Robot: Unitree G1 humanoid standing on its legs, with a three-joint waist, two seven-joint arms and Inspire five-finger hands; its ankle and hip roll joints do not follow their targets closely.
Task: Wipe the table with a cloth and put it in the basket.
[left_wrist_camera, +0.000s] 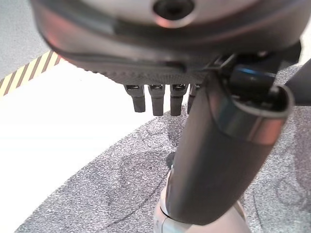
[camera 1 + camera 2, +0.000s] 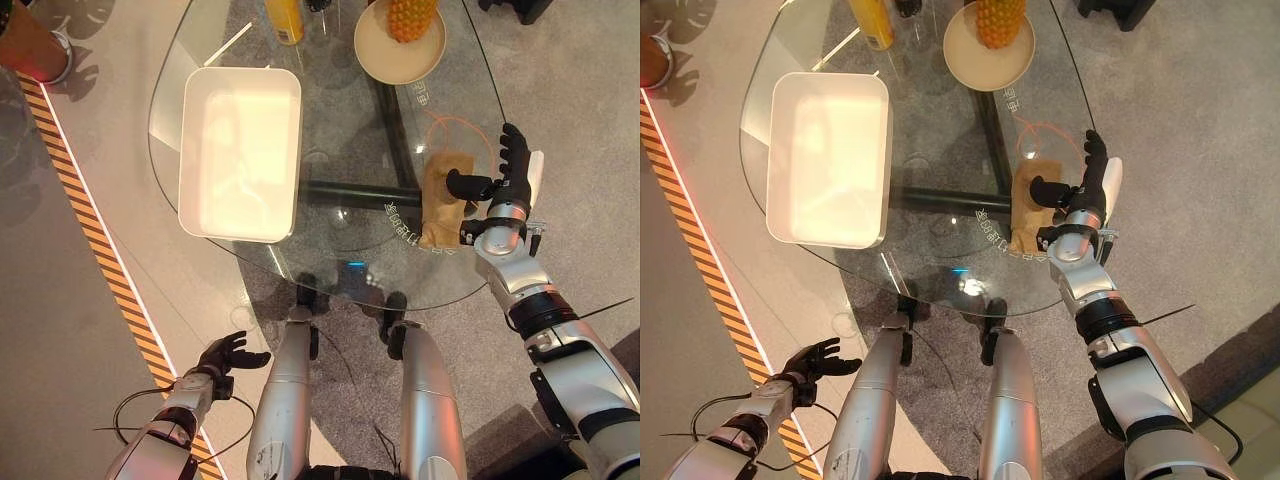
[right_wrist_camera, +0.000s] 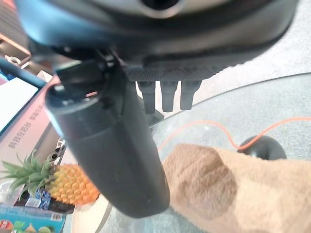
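Observation:
A tan cloth (image 2: 441,197) lies crumpled on the round glass table (image 2: 340,140) near its right edge, also seen in the right wrist view (image 3: 228,187). My right hand (image 2: 507,175) hovers at the cloth's right side, fingers straight and thumb pointing across the cloth, holding nothing. A white rectangular basket (image 2: 240,152) sits on the table's left part. My left hand (image 2: 225,355) hangs low beside the table's near left, over the floor, with relaxed spread fingers.
A tan plate (image 2: 385,55) carrying a pineapple (image 2: 410,17) stands at the table's far side, with a yellow bottle (image 2: 285,20) to its left. An orange cable (image 2: 455,125) loops on the glass. Striped floor tape (image 2: 90,240) runs along the left. A brown plant pot (image 2: 35,45) shows far left.

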